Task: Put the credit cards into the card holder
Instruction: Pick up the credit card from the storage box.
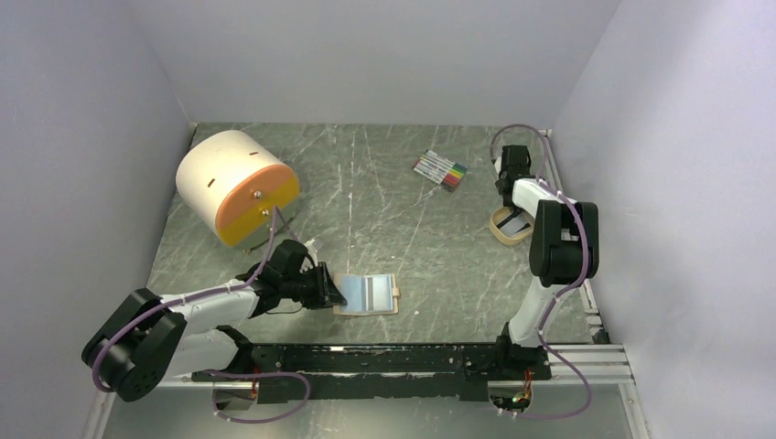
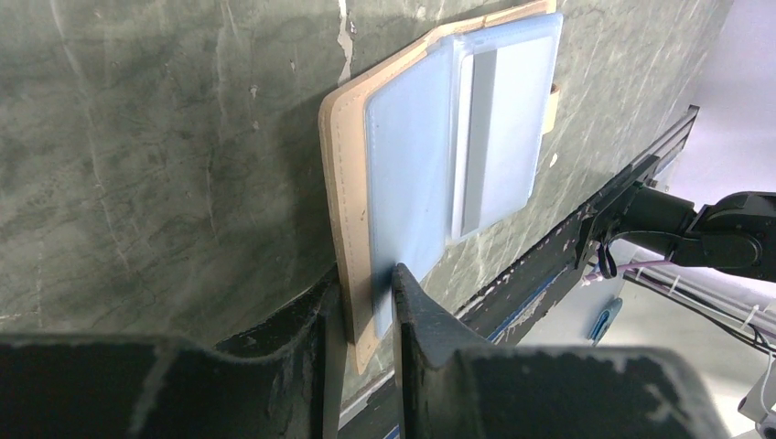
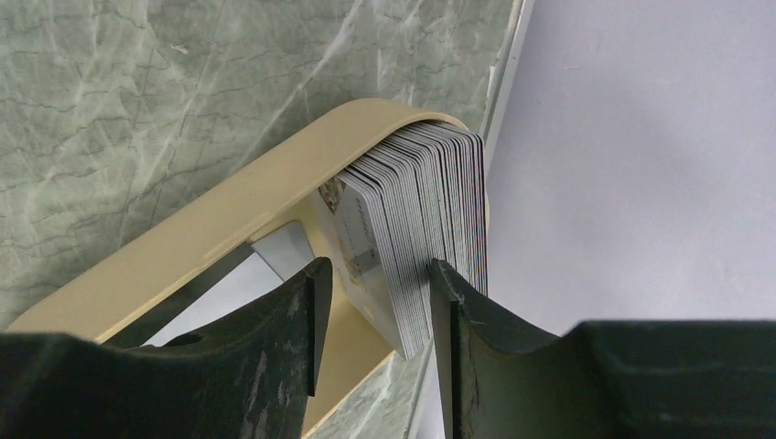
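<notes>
The dark green marbled table [image 1: 384, 210] is carrying a white drum with an orange face [image 1: 236, 183] at its far left. The left arm [image 1: 183, 315] is reaching low along the near side, and the right arm [image 1: 560, 242] is bending down at the right edge. The card holder [image 1: 368, 294] is lying open near the middle of the near edge, pale blue sleeves facing up. The left gripper [image 2: 366, 274] is clamping its left edge, one finger on each side. A tan tray [image 3: 229, 219] is sitting by the right wall, with marker pens [image 1: 440, 170] lying to its far left. The credit cards [image 3: 412, 201] are standing on edge inside the tray. The right gripper [image 3: 375, 274] is straddling part of the stack, fingers apart.
</notes>
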Robot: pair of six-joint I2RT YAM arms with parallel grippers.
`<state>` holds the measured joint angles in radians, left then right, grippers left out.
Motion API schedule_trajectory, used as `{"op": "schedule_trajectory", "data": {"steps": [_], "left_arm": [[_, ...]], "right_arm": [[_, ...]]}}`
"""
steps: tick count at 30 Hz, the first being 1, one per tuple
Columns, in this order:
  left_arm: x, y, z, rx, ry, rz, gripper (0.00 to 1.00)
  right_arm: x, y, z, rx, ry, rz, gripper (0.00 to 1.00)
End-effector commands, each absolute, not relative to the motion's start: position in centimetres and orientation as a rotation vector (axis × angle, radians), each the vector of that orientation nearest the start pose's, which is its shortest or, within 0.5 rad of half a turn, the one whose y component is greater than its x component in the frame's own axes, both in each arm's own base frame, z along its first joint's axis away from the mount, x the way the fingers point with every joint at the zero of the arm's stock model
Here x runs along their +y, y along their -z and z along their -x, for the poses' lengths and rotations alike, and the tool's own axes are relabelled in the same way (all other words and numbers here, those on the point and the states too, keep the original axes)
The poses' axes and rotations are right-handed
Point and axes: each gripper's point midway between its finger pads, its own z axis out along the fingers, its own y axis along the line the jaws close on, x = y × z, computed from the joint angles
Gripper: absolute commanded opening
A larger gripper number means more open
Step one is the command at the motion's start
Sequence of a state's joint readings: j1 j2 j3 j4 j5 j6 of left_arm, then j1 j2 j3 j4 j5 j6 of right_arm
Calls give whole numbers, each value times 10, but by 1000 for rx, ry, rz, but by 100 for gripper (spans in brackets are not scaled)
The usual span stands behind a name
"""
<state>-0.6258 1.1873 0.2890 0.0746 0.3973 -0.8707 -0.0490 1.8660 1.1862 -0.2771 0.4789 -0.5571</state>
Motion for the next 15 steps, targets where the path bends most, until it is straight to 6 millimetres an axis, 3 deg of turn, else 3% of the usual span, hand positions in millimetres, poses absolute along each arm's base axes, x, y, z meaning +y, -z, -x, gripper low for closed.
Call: {"op": "schedule_trajectory", "data": {"steps": [1,8,15], "left_arm": [[-237,-34,-153,2600,1142,52,28],[-236,-36,-154,2589,1138,56,28],[-236,-36,-154,2588,1140,55,28]], "right_arm": [[-123,-57,-419,2517,912,477,47],[-135,-66,-418,2503,1033,461,45],[-133,-76,-419,2481,1034,456,39]]}}
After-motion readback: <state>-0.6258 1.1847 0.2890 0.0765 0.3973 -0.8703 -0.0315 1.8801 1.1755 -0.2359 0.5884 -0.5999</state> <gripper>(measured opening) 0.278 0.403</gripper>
